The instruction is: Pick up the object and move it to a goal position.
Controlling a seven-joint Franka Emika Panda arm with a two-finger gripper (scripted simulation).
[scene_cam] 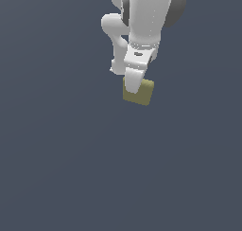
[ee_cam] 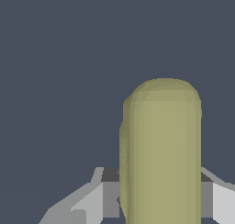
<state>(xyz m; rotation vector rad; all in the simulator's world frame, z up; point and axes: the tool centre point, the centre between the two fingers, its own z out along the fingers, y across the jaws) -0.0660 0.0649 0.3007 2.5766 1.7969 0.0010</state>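
Observation:
The object, a small olive-yellow block with rounded edges, sits just below the white arm in the exterior view, with one white finger [scene_cam: 133, 83] lying across its near face. My gripper [scene_cam: 135, 88] is shut on the block. In the wrist view the block [ee_cam: 163, 149] looms large and close between the two grey fingers [ee_cam: 94, 202], which press against its sides. No goal marker shows in either view.
A plain dark blue-grey surface [scene_cam: 61, 154] fills the surroundings in both views. The white arm links [scene_cam: 142, 17] rise out of the exterior view's top edge.

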